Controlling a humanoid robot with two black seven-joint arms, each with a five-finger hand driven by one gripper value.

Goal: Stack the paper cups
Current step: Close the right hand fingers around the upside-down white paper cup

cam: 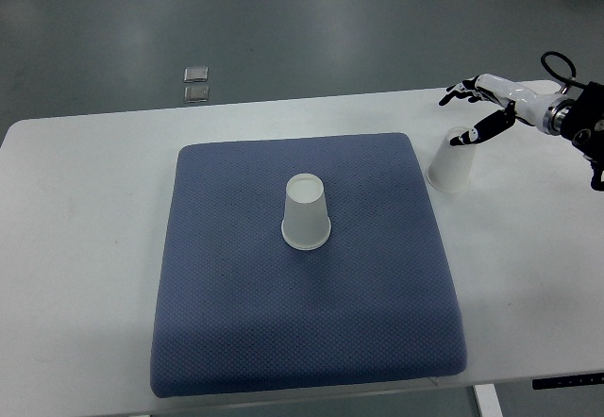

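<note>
Nothing is stacked yet: one paper cup (307, 211) stands upside down near the middle of the blue mat (236, 341), the second cup (450, 162) sits inverted on the white table (85, 247) just off the mat's far right corner, and beyond it the right hand (481, 106) hovers with fingers spread, holding nothing

Right robot hand (481, 106), fingers spread, hovers over an upside-down paper cup (449, 163) beside the blue mat (236, 323).
</note>
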